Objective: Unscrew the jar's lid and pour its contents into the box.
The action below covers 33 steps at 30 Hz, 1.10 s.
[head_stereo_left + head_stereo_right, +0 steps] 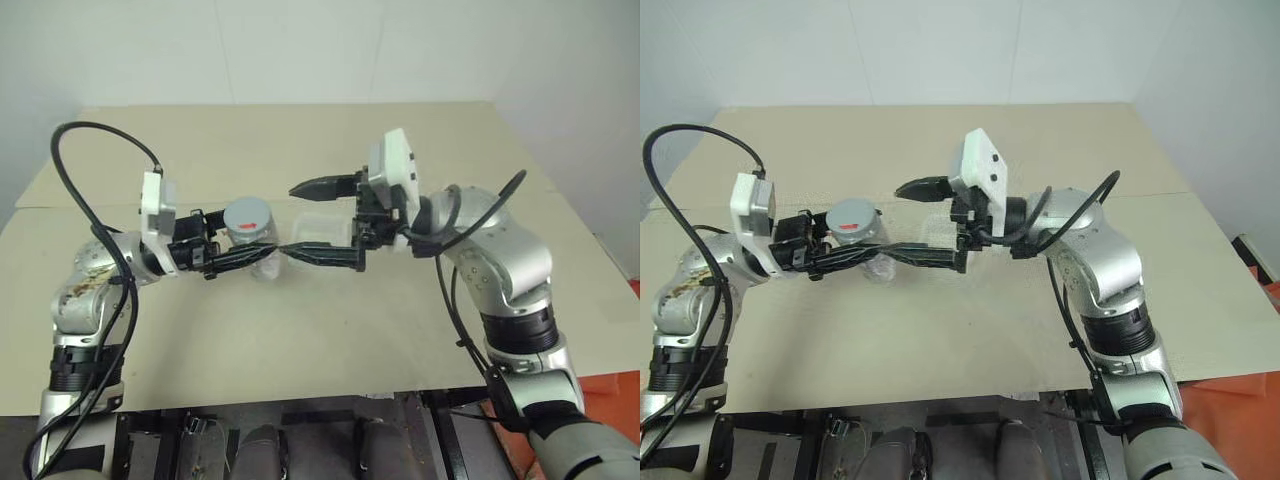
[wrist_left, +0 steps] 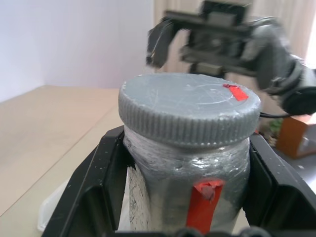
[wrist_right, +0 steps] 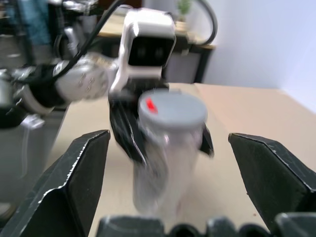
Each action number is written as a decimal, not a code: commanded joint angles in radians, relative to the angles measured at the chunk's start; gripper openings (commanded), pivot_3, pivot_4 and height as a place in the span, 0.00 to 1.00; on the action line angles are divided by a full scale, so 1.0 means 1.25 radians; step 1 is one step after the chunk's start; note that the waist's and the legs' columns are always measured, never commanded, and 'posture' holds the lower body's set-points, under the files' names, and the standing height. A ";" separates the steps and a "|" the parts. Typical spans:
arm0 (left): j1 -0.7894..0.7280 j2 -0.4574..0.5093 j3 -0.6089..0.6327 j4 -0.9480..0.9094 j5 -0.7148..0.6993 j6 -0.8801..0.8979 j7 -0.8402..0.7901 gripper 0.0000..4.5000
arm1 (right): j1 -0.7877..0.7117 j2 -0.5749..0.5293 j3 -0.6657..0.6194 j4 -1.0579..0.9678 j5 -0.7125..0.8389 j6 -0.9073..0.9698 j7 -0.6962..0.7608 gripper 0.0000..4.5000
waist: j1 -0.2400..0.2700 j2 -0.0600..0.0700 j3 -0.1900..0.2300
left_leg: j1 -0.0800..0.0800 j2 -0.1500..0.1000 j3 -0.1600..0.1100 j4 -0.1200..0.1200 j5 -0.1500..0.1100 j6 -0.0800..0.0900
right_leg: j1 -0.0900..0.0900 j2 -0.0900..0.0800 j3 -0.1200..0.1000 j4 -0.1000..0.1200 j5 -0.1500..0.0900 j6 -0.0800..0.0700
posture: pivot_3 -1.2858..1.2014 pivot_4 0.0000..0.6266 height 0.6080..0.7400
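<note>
Left gripper [image 1: 235,255] is clamped on the jar [image 1: 252,250], holding it upright above the table [image 1: 300,330], left of centre, lid [image 1: 247,216] still screwed on. That grip looks meant to steady the body so the other arm can twist the cap. Right gripper [image 1: 310,218] faces it from the right with its jaws spread wide and nothing between them; one finger sits higher and farther than the lid, the other lower and nearer, pointing toward the jar's near side. Likely lining up to close on the lid, not yet touching it.

The box [image 1: 325,228] sits on the table just right of the jar, between the two arms, partly hidden by the right gripper's lower finger. Handy spot for pouring once the cap is off. Contents not visible.

Head views give the layout: jar, box, both arms. Left wrist view adds detail: ridged lid edge, red mark on top, red stripe on the foil-grey side, black fingers [image 2: 106,177] pressed on both flanks. Right wrist view shows the wide gap between its own fingers with the jar centred beyond, blurred.
</note>
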 commanded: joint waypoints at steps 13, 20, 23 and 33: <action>-0.037 -0.030 -0.025 -0.011 0.014 -0.029 0.038 0.60 | -0.109 0.094 0.097 0.016 -0.091 0.143 -0.259 0.99 | 0.002 0.000 0.000 | 0.000 0.000 0.000 0.000 0.000 0.000 | 0.000 0.000 0.000 0.001 0.000 0.000 | 0.52 0.24 1.00; -0.022 -0.016 -0.005 -0.027 0.001 -0.028 0.037 0.60 | -0.096 0.069 0.087 0.028 -0.102 0.135 -0.253 0.99 | 0.002 0.000 0.000 | -0.001 0.000 0.000 0.000 0.000 0.000 | 0.000 0.000 0.000 0.000 0.000 0.000 | 0.52 0.24 1.00; -0.010 -0.007 0.002 -0.034 -0.002 -0.028 0.035 0.60 | -0.091 0.052 0.070 0.022 -0.097 0.133 -0.246 0.99 | 0.002 0.000 0.000 | -0.001 0.000 0.000 0.000 0.000 0.000 | 0.000 0.000 0.000 0.000 0.000 0.000 | 0.52 0.24 1.00; 0.002 0.009 0.009 -0.048 -0.018 -0.022 0.042 0.60 | -0.062 0.006 0.030 -0.015 -0.056 0.120 -0.220 0.99 | 0.002 0.000 0.000 | -0.001 0.000 0.000 0.000 0.000 0.000 | 0.000 0.000 0.000 0.000 0.000 0.000 | 0.52 0.24 1.00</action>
